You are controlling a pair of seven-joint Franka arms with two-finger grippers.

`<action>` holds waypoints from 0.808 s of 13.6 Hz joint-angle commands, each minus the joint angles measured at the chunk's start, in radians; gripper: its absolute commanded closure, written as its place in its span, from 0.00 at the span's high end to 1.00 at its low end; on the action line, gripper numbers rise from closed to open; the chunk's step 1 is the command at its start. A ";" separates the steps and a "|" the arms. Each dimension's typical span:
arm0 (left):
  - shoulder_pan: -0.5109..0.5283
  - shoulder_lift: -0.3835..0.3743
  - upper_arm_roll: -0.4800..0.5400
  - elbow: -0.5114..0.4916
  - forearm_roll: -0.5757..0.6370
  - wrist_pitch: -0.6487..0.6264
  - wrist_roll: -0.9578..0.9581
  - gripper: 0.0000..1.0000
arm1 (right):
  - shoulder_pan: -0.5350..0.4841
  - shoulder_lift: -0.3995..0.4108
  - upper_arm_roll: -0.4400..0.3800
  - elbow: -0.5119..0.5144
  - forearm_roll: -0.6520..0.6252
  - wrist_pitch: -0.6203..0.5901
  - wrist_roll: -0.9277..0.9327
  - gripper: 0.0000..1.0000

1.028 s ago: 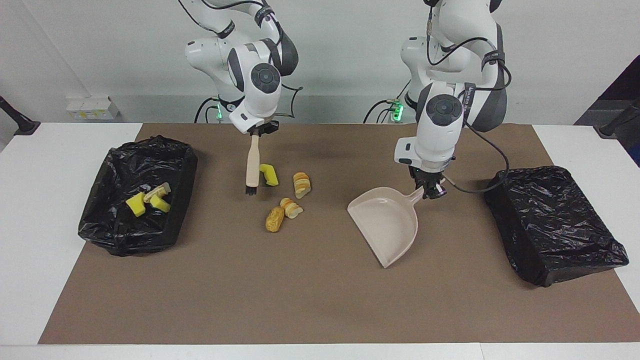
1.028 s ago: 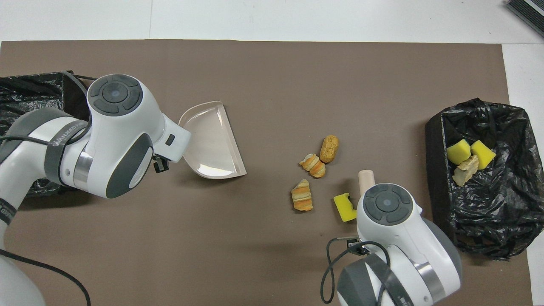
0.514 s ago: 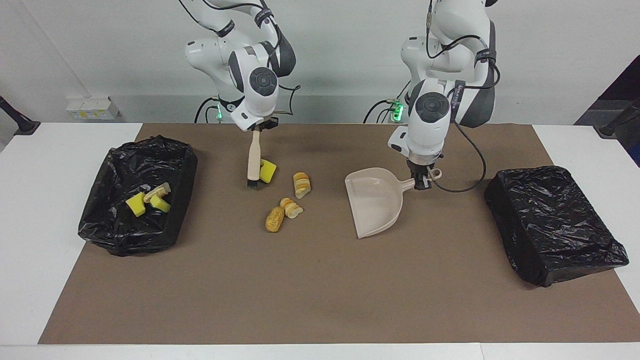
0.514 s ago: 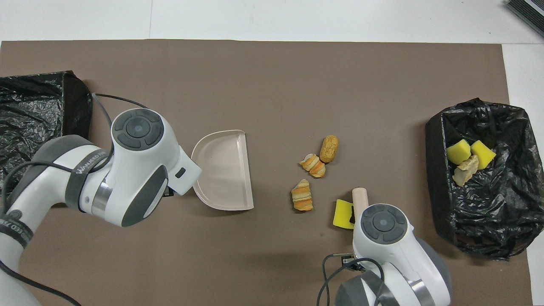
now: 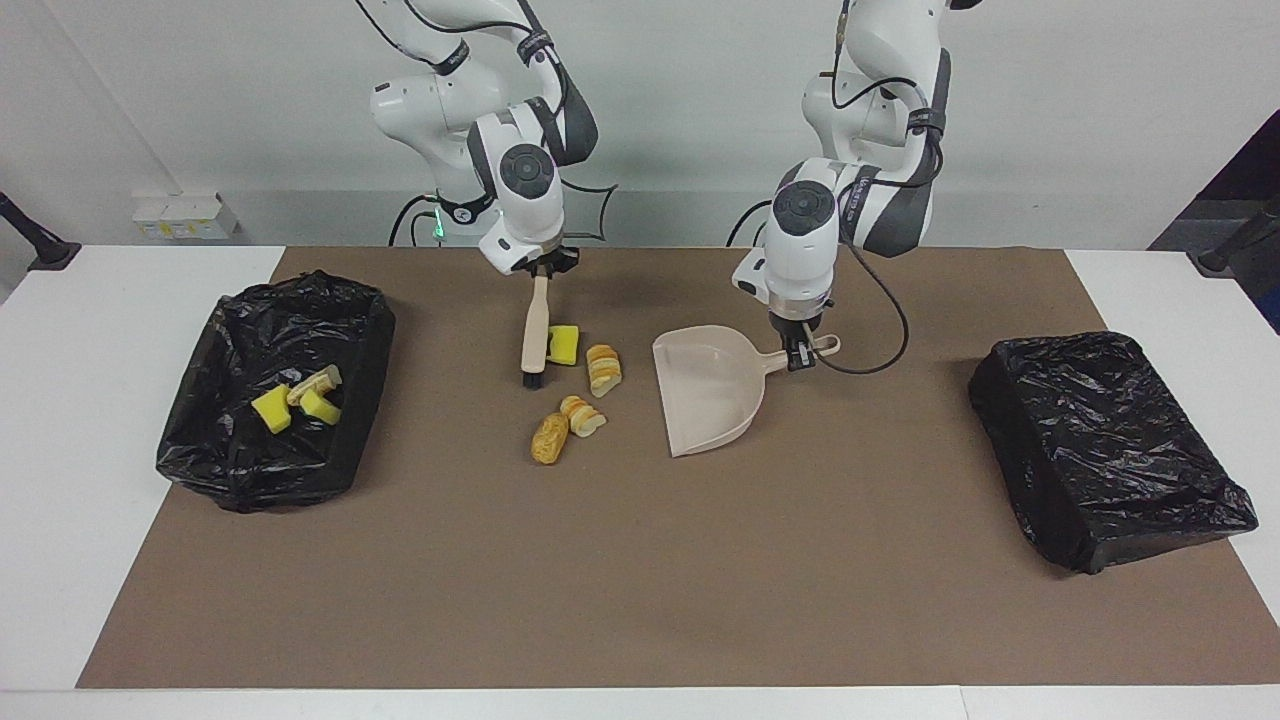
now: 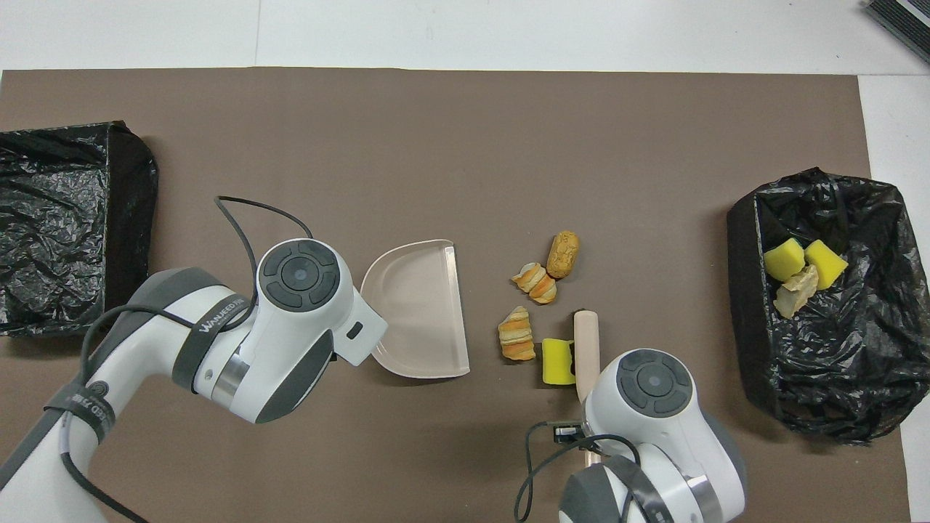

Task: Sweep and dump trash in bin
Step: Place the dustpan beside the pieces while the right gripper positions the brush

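Facing view: beige plastic dustpan [image 5: 712, 390] is gripped by left gripper [image 5: 797, 356]; beige wooden brush [image 5: 535, 330], clamped in right gripper [image 5: 541, 268], apparently touches yellow sponge chunk [image 5: 564, 345] beside golden-brown pastry bits [image 5: 603, 369].

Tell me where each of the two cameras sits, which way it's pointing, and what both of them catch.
Facing view: high across the table, looking at the robots; most of both arms shows, the right claw holding the beige brush, the left claw holding the beige plastic dustpan.
Overhead view: above the robots' end, looking steeply down and forward; only wrists and forearms show.
Shared: the dustpan, the brush, the yellow sponge chunk beside the brush, and the black-lined bin with trash inside.
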 commanded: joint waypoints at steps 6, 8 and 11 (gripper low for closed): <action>-0.054 -0.038 0.012 -0.082 -0.009 0.045 -0.015 0.00 | 0.105 0.103 0.004 0.068 0.241 0.161 -0.015 0.00; -0.054 -0.040 0.012 -0.082 -0.009 0.045 -0.015 0.00 | 0.135 0.126 0.004 0.114 0.316 0.173 -0.021 0.00; -0.051 -0.040 0.012 -0.082 -0.009 0.045 -0.015 0.00 | 0.175 0.134 0.002 0.181 0.359 0.190 -0.014 0.00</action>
